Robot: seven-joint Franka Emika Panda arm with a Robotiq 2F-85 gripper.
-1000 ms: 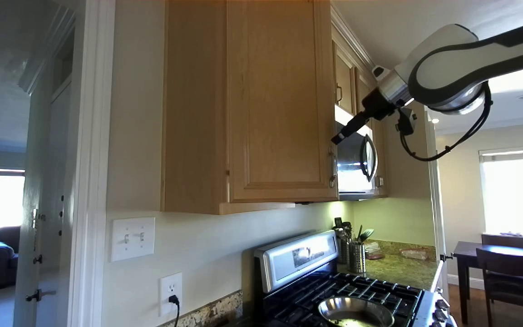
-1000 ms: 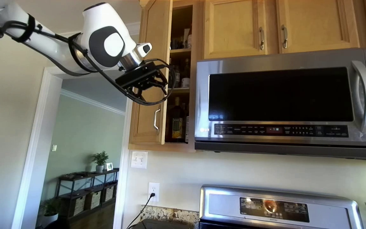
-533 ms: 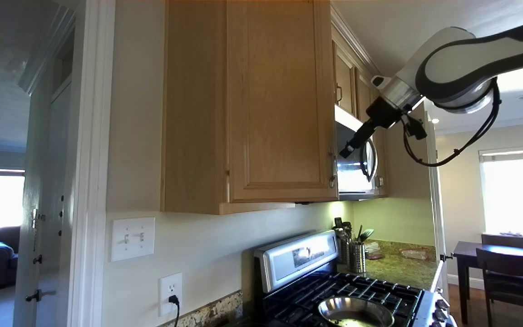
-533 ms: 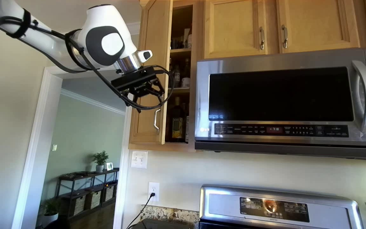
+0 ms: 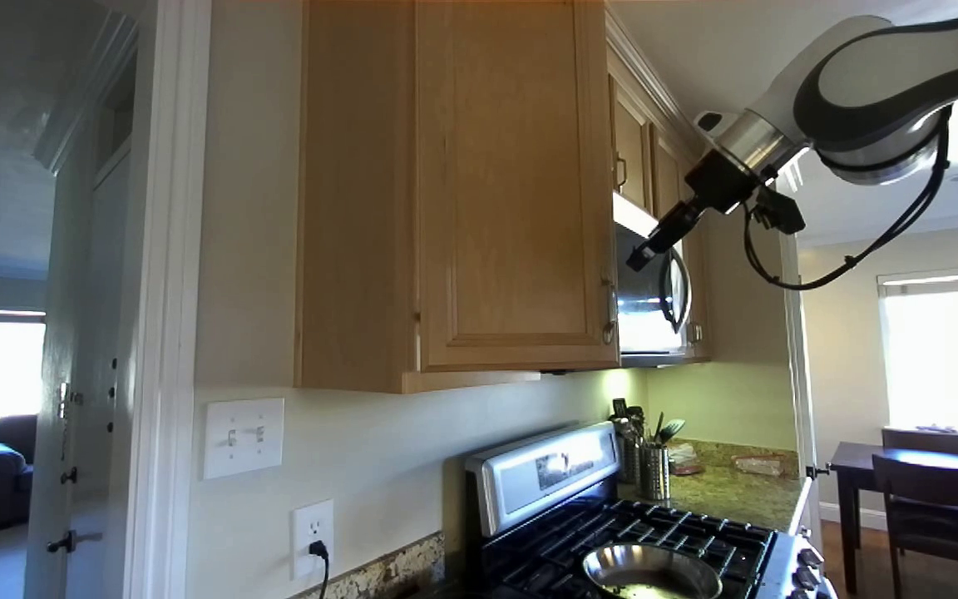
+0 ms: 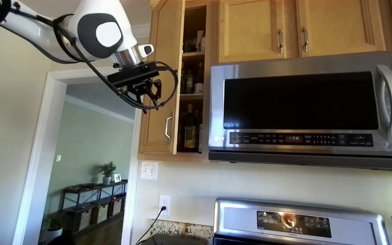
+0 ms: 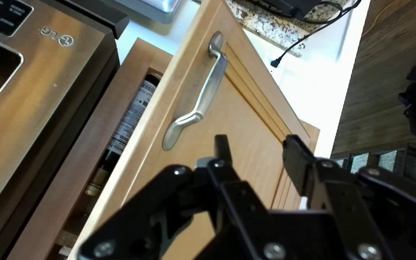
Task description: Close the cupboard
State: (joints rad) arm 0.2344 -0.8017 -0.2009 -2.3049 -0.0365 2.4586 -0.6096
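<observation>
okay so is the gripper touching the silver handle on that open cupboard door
Apart. The wrist view shows bare cupboard door between the gripper and the silver handle, with no overlap.

Well beyond the stove [image 5: 516, 491], a dark table [image 5: 853, 455] stands on a brown floor [image 5: 871, 551] near a bright window [image 5: 949, 358]; a pale wall [image 5: 400, 449] rises behind the stove.

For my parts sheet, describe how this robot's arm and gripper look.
The arm is white, with dark grey patches around white centres and a silver collar at the wrist. Black straps bind black cables along it; these loop near the black gripper. Its fingers are slim and jointed, with silvery screws, and its body bears pale lettering too small to read.
</observation>
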